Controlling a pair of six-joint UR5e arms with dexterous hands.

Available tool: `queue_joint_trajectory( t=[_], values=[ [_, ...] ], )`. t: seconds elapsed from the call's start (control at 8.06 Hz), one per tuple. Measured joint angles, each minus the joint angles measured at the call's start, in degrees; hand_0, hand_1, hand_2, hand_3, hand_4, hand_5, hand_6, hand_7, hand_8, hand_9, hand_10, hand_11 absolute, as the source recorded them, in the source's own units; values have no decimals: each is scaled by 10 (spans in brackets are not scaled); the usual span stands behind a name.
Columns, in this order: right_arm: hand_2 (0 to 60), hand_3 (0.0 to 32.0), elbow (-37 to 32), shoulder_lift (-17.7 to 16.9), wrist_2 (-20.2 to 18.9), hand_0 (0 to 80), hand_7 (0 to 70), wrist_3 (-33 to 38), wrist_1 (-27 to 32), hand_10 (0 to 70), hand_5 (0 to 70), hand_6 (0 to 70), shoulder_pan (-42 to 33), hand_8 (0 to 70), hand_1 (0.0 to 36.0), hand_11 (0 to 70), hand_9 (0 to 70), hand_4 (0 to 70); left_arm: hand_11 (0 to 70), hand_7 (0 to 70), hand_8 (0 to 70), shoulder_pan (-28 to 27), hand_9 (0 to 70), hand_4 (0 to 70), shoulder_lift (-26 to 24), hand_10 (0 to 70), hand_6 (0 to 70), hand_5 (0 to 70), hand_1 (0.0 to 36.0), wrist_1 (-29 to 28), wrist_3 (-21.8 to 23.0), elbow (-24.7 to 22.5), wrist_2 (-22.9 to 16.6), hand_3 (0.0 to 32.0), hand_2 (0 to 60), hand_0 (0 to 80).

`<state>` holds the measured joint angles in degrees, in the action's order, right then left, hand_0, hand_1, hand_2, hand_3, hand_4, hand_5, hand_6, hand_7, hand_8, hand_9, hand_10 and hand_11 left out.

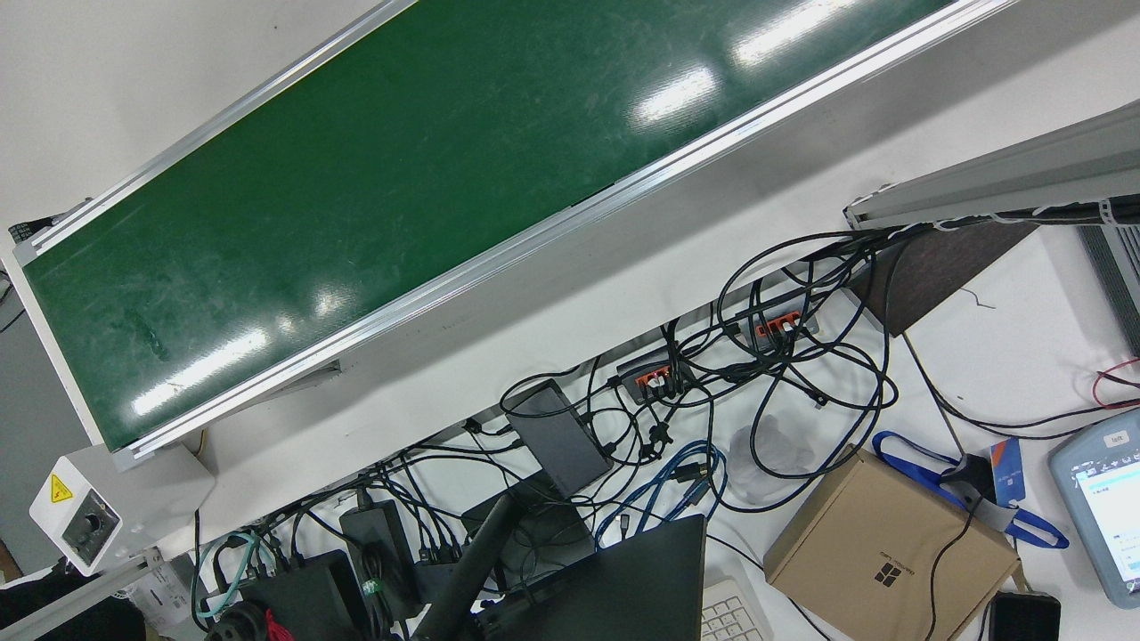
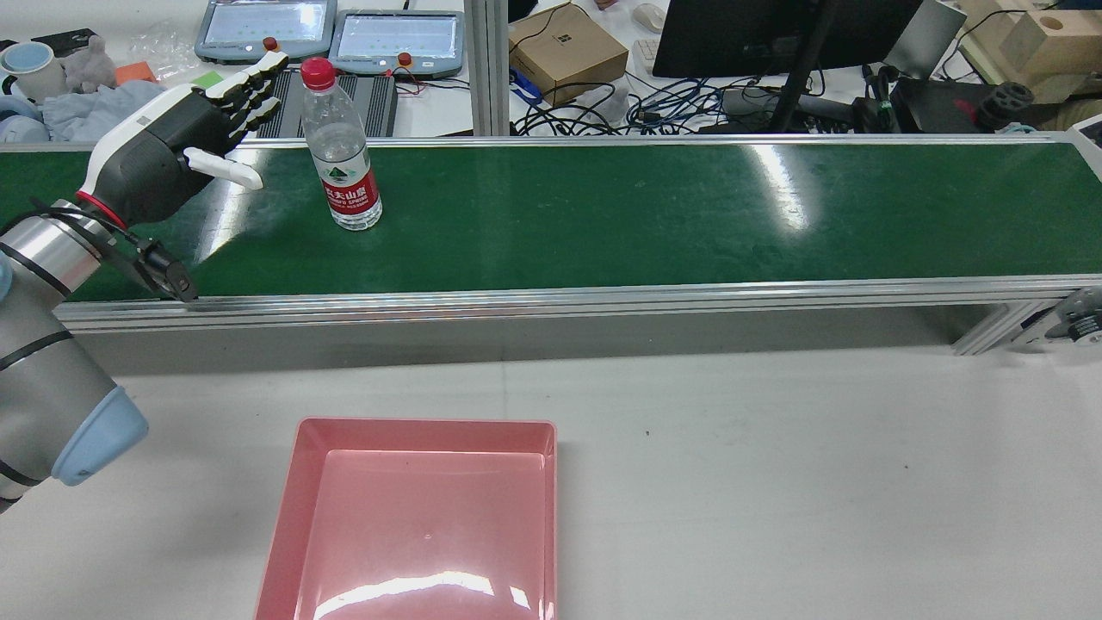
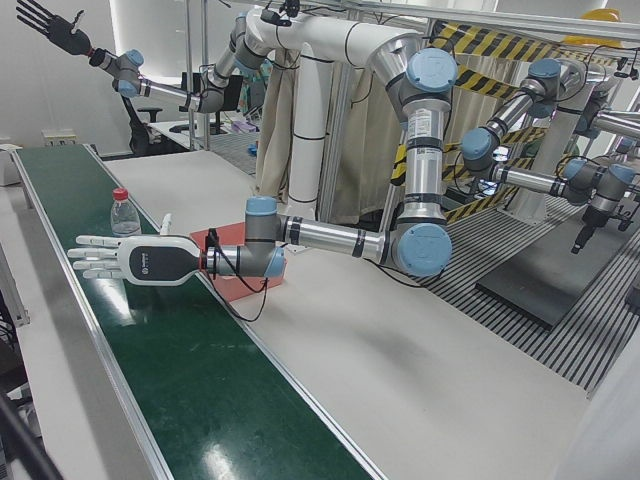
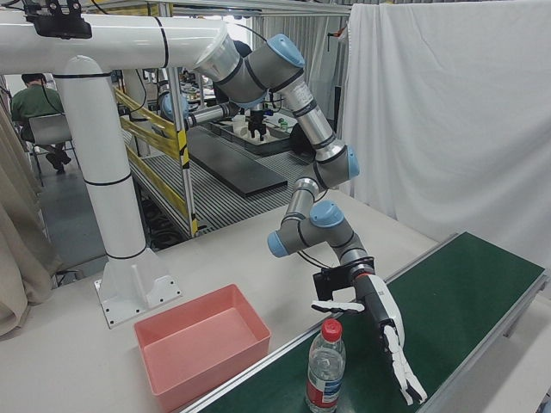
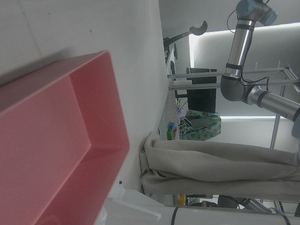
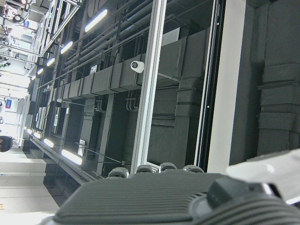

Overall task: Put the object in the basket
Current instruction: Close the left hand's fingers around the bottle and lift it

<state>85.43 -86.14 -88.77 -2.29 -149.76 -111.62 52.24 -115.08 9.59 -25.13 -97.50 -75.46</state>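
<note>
The left hand's fingers [image 2: 258, 82] were stretched out straight and apart, thumb jutting sideways toward the bottle, gripping nothing. The left hand [image 2: 176, 138] hovered over the green conveyor belt [image 2: 646, 215], near the water bottle [image 2: 343, 151] and not touching it. The bottle stood upright on the belt: clear plastic, red cap, red label with white lettering. A pink basket [image 2: 284, 517] sat on the white table [image 2: 818, 474] on the robot's side of the belt. The right hand [image 6: 168, 197] showed only its dark back, against ceiling ducts; whether its fingers were spread could not be told.
</note>
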Motion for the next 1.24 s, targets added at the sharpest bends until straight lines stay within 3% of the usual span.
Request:
queue_joint_trajectory(
  t=[0.5, 0.62, 0.74, 0.87, 0.99, 1.24],
  values=[
    [0, 0, 0, 0, 0, 0, 0, 0, 0, 0, 0, 0, 0, 0, 0, 0, 0, 0, 64, 0, 12, -15, 7, 125, -6, 37, 14, 63, 55, -2, 4, -1, -3, 0, 0, 496],
    [0, 0, 0, 0, 0, 0, 0, 0, 0, 0, 0, 0, 0, 0, 0, 0, 0, 0, 195, 64, 68, -20, 90, 134, -12, 123, 50, 226, 114, -2, 5, -1, -4, 0, 0, 550],
    [0, 0, 0, 0, 0, 0, 0, 0, 0, 0, 0, 0, 0, 0, 0, 0, 0, 0, 584, 370, 340, -25, 443, 464, -19, 408, 330, 487, 112, 0, 5, 0, -4, 0, 0, 644],
    [0, 0, 0, 0, 0, 0, 0, 0, 0, 0, 0, 0, 0, 0, 0, 0, 0, 0, 700, 525, 499, -27, 604, 579, -31, 491, 573, 642, 140, 18, 10, -1, -3, 0, 0, 696],
    [0, 0, 0, 0, 0, 0, 0, 0, 0, 0, 0, 0, 0, 0, 0, 0, 0, 0, 700, 585, 556, -28, 668, 609, -43, 537, 643, 674, 158, 42, 17, -1, 0, 0, 100, 648],
    [0, 0, 0, 0, 0, 0, 0, 0, 0, 0, 0, 0, 0, 0, 0, 0, 0, 0, 700, 577, 580, -28, 682, 565, -61, 548, 632, 663, 173, 89, 23, -2, 3, 0, 176, 642]
  ],
)
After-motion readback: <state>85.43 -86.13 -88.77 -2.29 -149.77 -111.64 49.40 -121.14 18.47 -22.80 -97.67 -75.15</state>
